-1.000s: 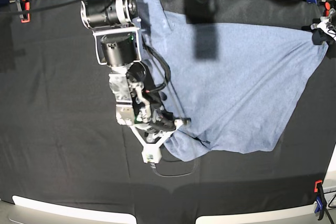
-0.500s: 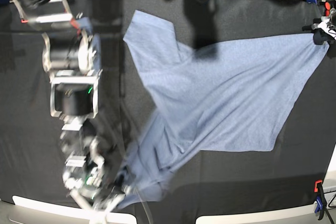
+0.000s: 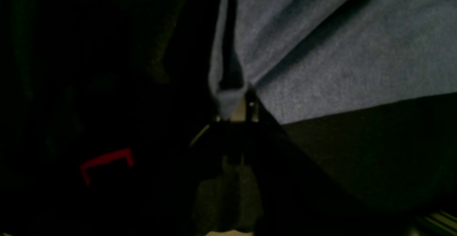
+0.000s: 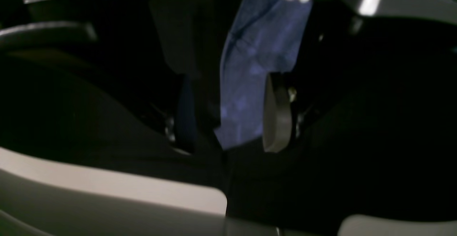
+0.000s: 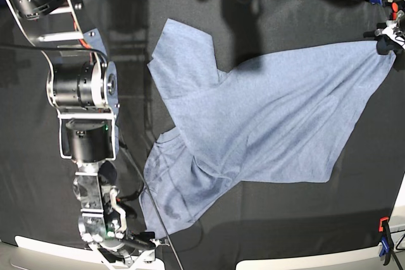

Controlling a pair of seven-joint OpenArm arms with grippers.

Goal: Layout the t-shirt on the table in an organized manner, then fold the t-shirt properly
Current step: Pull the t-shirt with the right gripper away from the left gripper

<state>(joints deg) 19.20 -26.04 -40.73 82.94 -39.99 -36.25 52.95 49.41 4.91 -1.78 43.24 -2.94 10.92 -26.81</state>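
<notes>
A soft, light t-shirt (image 5: 266, 118) is spread across the table (image 5: 38, 156), clamped at one corner by the left gripper (image 5: 387, 37), right gripper (image 5: 140, 243) parted, hems judged best held

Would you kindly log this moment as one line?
right gripper: open at hem | left gripper: shut on light blue-grey cotton t-shirt corner | black-cloth table: shirt partly spread

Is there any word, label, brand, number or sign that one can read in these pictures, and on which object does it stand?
None: no readable text in any view.
The t-shirt is plain, with no print or visible label.
The table has only bare black cloth.
The right arm's housings carry no legible marking; a small green light, no text.
Both wrist views are too dark and blurred to read anything.
</notes>
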